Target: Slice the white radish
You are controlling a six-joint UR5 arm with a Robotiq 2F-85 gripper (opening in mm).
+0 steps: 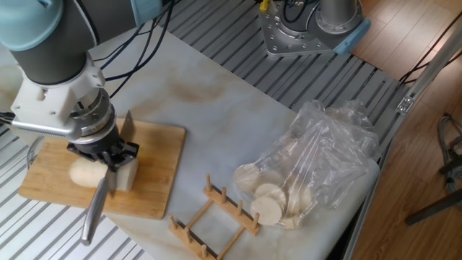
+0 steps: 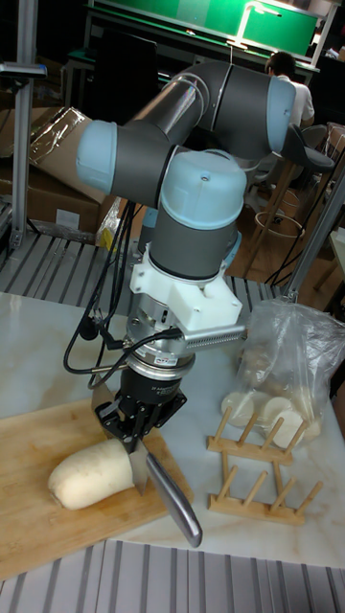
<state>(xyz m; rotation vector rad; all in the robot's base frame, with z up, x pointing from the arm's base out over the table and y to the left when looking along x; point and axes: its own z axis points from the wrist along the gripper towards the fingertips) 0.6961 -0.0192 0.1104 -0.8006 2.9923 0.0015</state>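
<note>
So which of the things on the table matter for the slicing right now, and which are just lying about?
In the job:
- thick cream-white radish
- steel knife with grey handle
- the hand gripping it
- bamboo cutting board under the radish

Lying about:
- clear plastic bag holding pale round slices
- small wooden peg rack

Past the right edge of your table [image 1: 238,108] you see a wooden plank floor [image 1: 411,29] in warm brown. The table carries a pale marbled sheet over a ribbed grey metal top [image 1: 216,29]. A slanted metal frame bar [image 1: 426,72] runs down beside it, and a dark chair base [image 1: 451,166] stands on the floor. Behind you, the room is dim: a green board [image 2: 220,24] glows at the back, a seated person [image 2: 287,86] faces it, and cardboard boxes [image 2: 43,187] sit at left.
</note>
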